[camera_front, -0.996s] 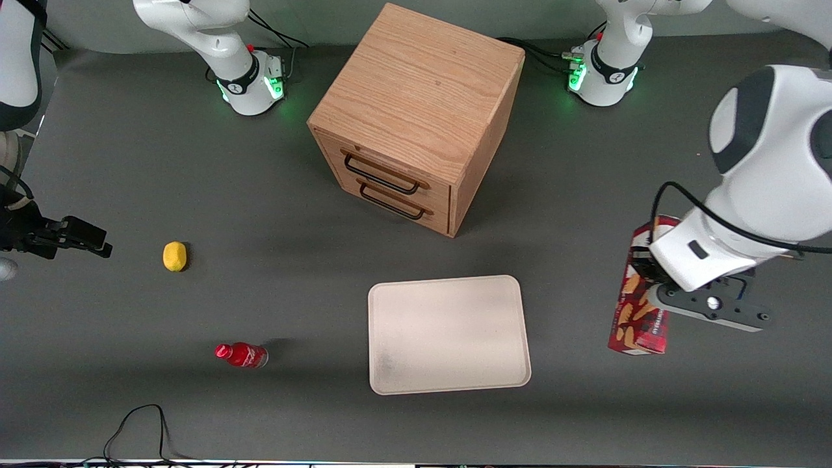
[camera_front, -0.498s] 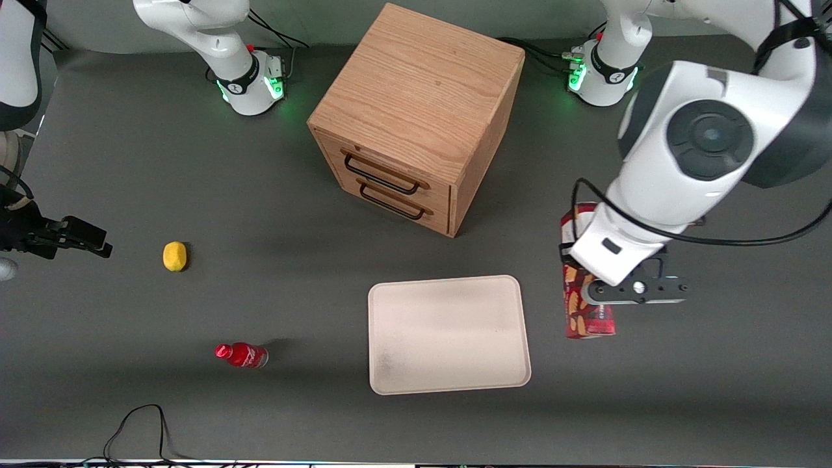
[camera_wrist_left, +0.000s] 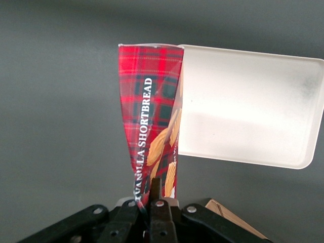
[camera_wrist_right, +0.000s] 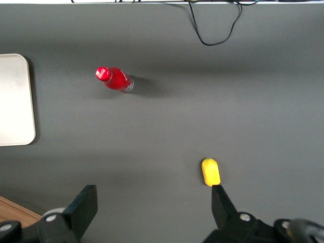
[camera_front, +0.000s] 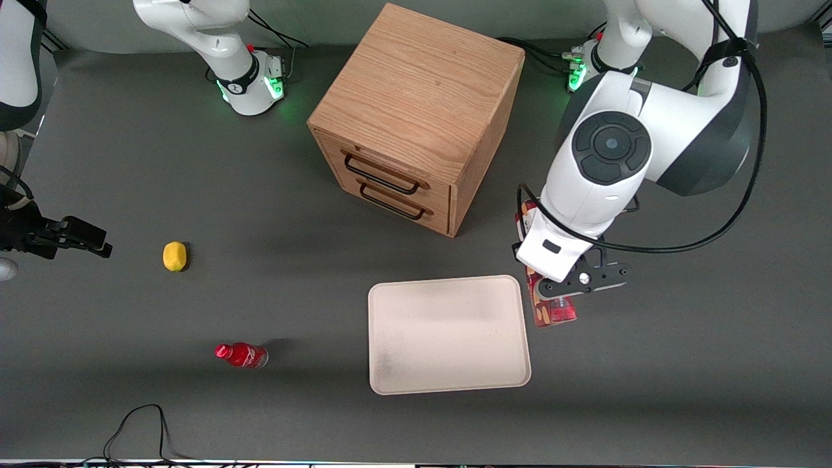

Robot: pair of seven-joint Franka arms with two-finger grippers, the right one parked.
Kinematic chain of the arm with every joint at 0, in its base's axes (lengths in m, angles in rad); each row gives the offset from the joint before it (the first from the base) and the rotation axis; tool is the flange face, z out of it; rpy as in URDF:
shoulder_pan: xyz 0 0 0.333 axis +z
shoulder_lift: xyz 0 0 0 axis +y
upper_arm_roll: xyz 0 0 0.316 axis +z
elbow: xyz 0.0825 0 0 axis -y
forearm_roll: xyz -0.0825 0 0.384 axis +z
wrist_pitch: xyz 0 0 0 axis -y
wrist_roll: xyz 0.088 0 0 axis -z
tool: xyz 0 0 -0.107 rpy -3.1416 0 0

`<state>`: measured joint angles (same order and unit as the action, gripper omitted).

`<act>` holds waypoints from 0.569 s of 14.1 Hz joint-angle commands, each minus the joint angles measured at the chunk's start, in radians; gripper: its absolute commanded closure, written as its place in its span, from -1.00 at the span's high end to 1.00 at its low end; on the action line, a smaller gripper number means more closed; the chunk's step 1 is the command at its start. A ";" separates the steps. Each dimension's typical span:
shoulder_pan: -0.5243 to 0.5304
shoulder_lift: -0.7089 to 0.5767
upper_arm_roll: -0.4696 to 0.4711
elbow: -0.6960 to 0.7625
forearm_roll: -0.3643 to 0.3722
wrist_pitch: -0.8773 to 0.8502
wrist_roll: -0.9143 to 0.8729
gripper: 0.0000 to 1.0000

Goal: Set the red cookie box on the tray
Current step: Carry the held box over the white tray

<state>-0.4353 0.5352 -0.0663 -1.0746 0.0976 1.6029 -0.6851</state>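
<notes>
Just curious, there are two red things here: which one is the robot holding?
The long tartan red cookie box, clamped in the gripper beside the tray; the small red bottle stands untouched.

The gripper (camera_wrist_left: 155, 195) is clamped around the middle of the red cookie box (camera_wrist_left: 148, 116), a tartan carton printed with "VANILLA SHORTBREAD" and tan cookie pictures. The box's long edge hangs beside the rim of the cream-white tray (camera_wrist_left: 253, 109). Grey table (camera_wrist_left: 55, 101) lies under both.

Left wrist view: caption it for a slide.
Gripper shut on the cookie box, carried above the table at the edge of the tray.
</notes>
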 commanded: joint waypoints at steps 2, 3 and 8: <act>-0.017 0.029 0.020 0.010 0.001 0.018 -0.022 -1.00; -0.019 0.038 0.019 0.001 0.004 0.055 -0.022 -1.00; -0.026 0.098 0.020 -0.086 0.031 0.237 -0.065 -1.00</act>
<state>-0.4384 0.6315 -0.0615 -1.1192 0.1025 1.7756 -0.7098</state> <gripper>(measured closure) 0.965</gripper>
